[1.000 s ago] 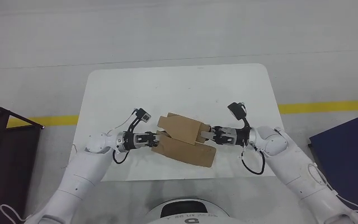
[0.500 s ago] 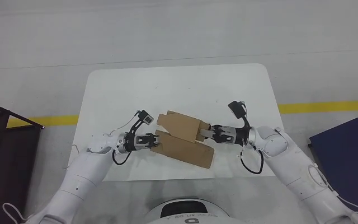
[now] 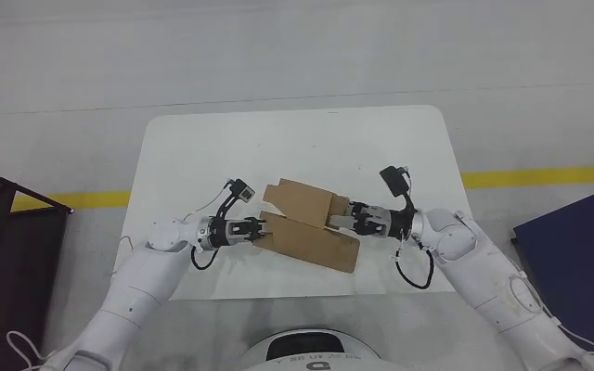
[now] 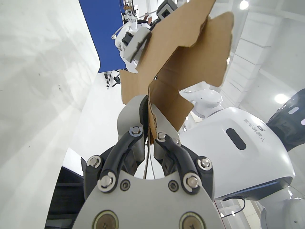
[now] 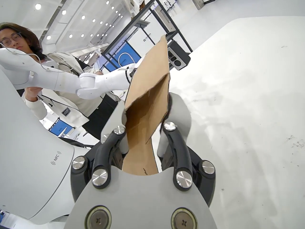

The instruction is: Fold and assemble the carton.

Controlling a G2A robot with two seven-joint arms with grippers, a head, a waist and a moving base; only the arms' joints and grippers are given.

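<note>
Tearing risk: my left claw (image 3: 257, 230) at 9 o'clock and right claw (image 3: 341, 221) at 3 o'clock clamp the carton (image 3: 306, 234) in the middle over the tabletop (image 3: 297, 148); uneven pull could rip a flap.

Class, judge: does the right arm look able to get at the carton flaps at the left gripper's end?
Probably not. The right gripper is shut on the carton at its opposite end, with the carton's whole length between, and the left gripper clamps that end. It would need to let go first.
</note>
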